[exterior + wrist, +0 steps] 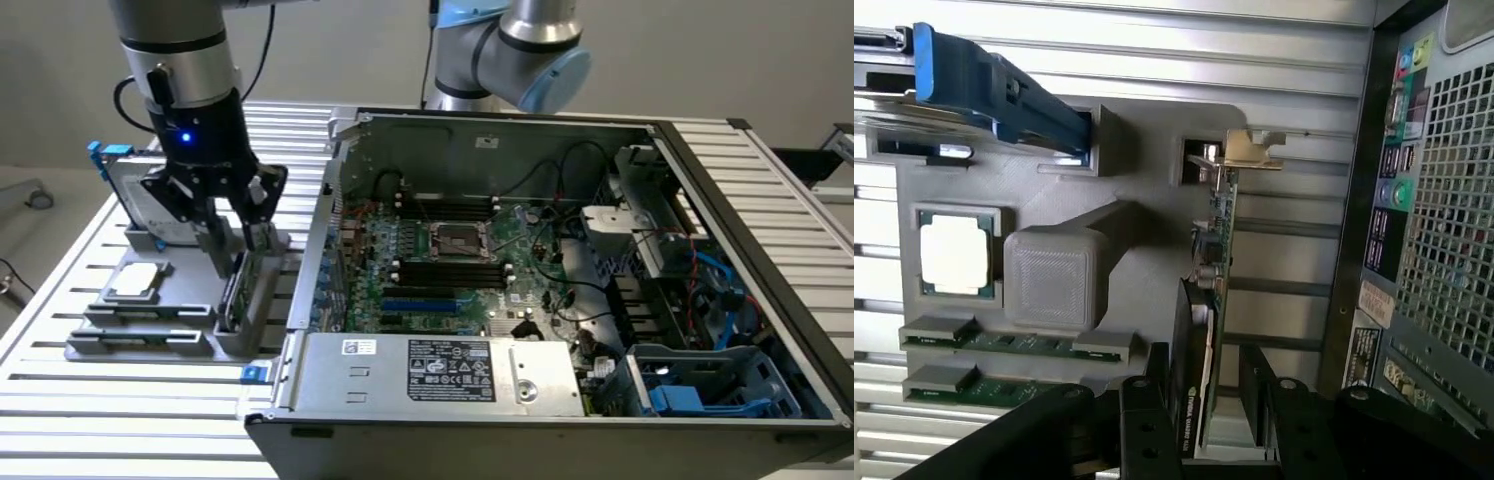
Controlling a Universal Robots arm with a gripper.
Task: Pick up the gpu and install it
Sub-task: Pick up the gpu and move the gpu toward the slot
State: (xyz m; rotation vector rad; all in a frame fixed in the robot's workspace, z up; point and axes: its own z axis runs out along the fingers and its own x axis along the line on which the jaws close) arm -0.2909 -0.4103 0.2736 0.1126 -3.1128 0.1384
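**Operator:** What is on the worktop, starting from the exterior view's left?

**Stock clerk:** Item 1: your worktop [134,415], slatted metal.
Item 2: a grey tray [80,350], lying on it.
Item 3: a silver hard drive [134,195] in a blue frame, standing up at the tray's far end.
Item 4: a square processor chip [140,282], flat in its pocket.
Item 5: two memory sticks [144,312], flat in their slots, nearer the camera than the chip.

**Operator:** And the gpu?

**Stock clerk:** Item 6: you have the gpu [236,295] standing on its long edge in a slot of the tray. It is on the side toward the exterior view's right, just beside the computer case. It has a green board, a black cover on one face and a silver bracket [1242,150] at the end away from the claw.

**Operator:** State of the claw?

**Stock clerk:** Item 7: your claw [243,255] is down over the gpu and released. One of its fingers [1149,410] is on the black-cover side and the other is on the green side, where a gap shows. It grips nothing.

**Operator:** Further right?

**Stock clerk:** Item 8: the computer case [494,135], lying open with the motherboard [454,265] exposed.
Item 9: a blue-capped arm joint [534,60] behind the case.
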